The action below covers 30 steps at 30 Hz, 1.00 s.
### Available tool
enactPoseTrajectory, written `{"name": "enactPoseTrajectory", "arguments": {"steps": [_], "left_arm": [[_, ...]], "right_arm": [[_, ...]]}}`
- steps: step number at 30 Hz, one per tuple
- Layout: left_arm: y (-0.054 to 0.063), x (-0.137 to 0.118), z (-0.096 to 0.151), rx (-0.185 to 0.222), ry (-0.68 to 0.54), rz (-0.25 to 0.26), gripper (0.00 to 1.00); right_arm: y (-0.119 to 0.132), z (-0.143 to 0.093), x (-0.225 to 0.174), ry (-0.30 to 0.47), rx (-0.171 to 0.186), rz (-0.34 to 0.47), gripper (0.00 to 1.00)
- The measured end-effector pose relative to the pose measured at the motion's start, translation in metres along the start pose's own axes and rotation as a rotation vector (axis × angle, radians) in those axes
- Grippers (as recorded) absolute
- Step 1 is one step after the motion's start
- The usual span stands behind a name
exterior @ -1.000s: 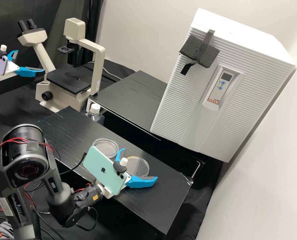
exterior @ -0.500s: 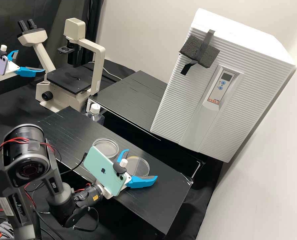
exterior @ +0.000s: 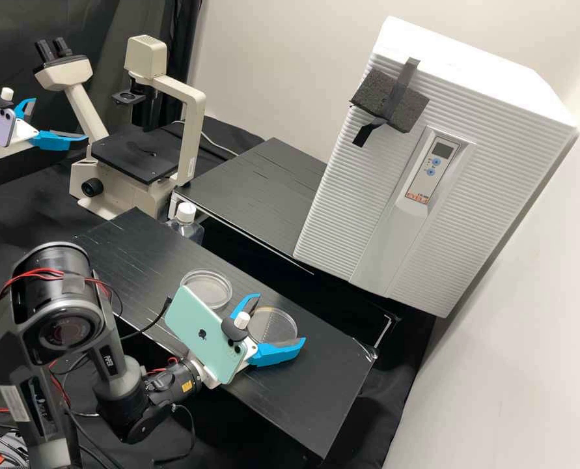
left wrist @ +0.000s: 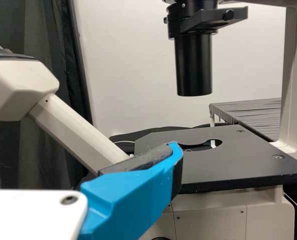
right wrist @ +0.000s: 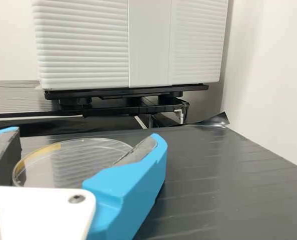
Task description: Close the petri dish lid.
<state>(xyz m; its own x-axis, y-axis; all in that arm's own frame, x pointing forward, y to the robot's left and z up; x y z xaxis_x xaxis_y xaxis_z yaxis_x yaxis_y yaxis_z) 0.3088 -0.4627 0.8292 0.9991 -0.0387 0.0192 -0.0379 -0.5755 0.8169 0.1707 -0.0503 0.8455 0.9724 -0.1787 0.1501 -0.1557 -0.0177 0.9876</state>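
The right gripper (exterior: 281,318) has narrowed its fingers (exterior: 275,355), half-parted around a clear round dish (exterior: 274,325); the left gripper (exterior: 60,118) gapes, empty.

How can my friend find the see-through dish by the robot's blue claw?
Find the big white ribbed box, then the black bench in front of it. Look where the right gripper is, for a clear round dish between its blue fingers. That place, and a yellow mark on the rim, set it apart from the other dish.
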Motion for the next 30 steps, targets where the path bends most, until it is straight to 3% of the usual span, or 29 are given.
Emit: {"name": "enactPoseTrajectory", "arguments": {"steps": [19,26,30], "left_arm": [[0.000,0.000,0.000,0.000,0.000,0.000,1.00],[0.000,0.000,0.000,0.000,0.000,0.000,1.00],[0.000,0.000,0.000,0.000,0.000,0.000,1.00]], "right_arm": [[-0.002,-0.001,0.001,-0.002,0.017,0.007,0.00],[0.006,-0.012,-0.004,0.045,0.070,0.026,0.00],[0.008,-0.022,-0.008,0.087,0.083,0.019,0.00]]}}
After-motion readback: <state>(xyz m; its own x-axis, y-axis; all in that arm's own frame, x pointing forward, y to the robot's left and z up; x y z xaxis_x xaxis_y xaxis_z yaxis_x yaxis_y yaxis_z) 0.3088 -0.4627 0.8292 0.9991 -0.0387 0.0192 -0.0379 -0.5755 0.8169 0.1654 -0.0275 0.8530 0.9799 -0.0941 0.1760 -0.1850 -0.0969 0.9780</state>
